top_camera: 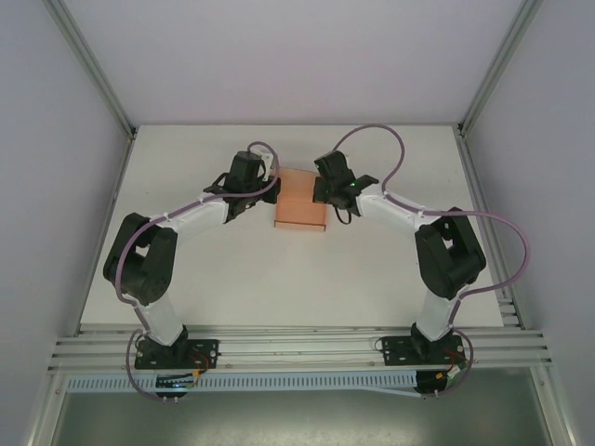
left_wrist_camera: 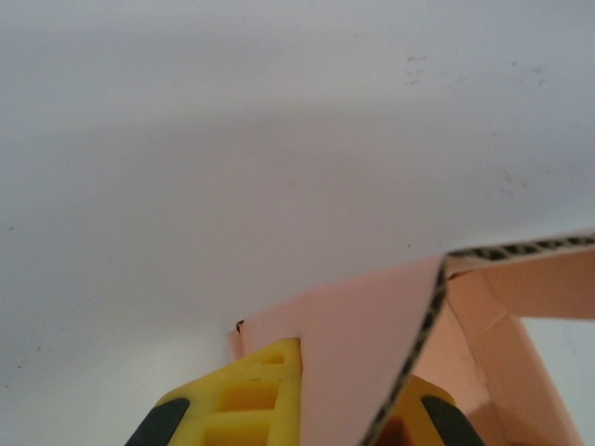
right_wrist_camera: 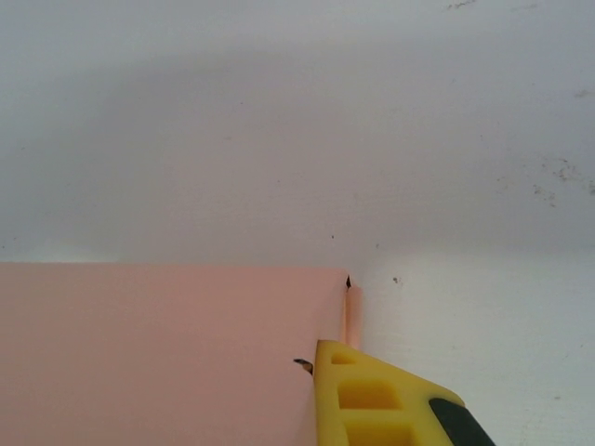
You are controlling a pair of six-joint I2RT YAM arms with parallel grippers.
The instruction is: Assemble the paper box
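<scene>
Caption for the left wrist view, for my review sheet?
Left gripper pinching a flap of the salmon-pink paper box between its yellow fingers, over the white table.

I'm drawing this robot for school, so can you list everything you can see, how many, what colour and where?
paper box: one, salmon pink, middle of the table, between the arm tips
table: one, white, under everything
metal rails: one set, silver, along the near edge
cables: two, purple, looping along the arms
arms: two, black and white, bolted at the near edge
left jaws: one pair, yellow and black, shut on a box flap
right jaws: one pair, yellow and black, shut on the box's corner
</scene>
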